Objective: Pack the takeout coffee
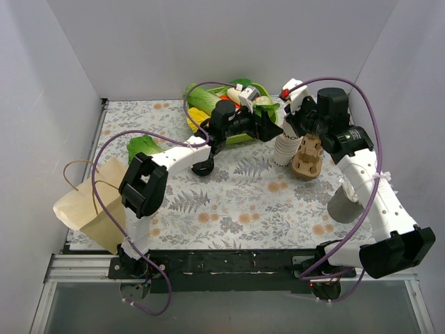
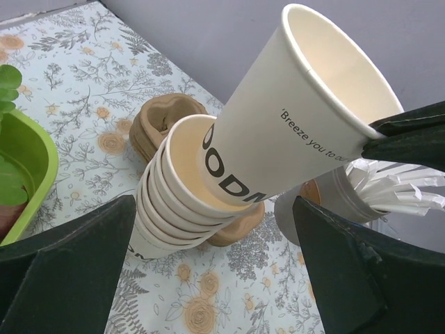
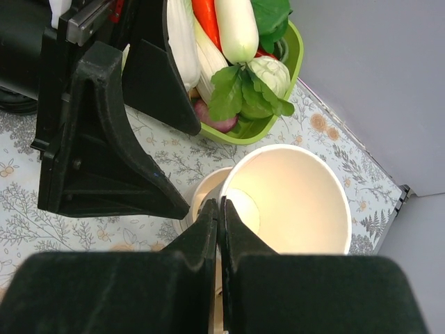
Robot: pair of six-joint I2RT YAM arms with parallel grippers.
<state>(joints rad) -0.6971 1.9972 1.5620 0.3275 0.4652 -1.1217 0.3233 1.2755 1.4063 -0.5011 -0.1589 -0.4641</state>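
Left claw [image 2: 212,205], left wrist view: spread wide, empty, flanking cup stack [image 2: 163,205], likely to brace it. Top cup [image 2: 292,118] tilts half out; print reads "Breeze you to o…", bold "ODM" partly hidden. Right wrist view: right claw [image 3: 219,209] clenched on that cup's rim, apparently to peel it free. Top view: black round shape [image 1: 203,167] mid-table, maybe the coffee; cannot confirm. Paper bag [image 1: 87,209] at near-left corner.
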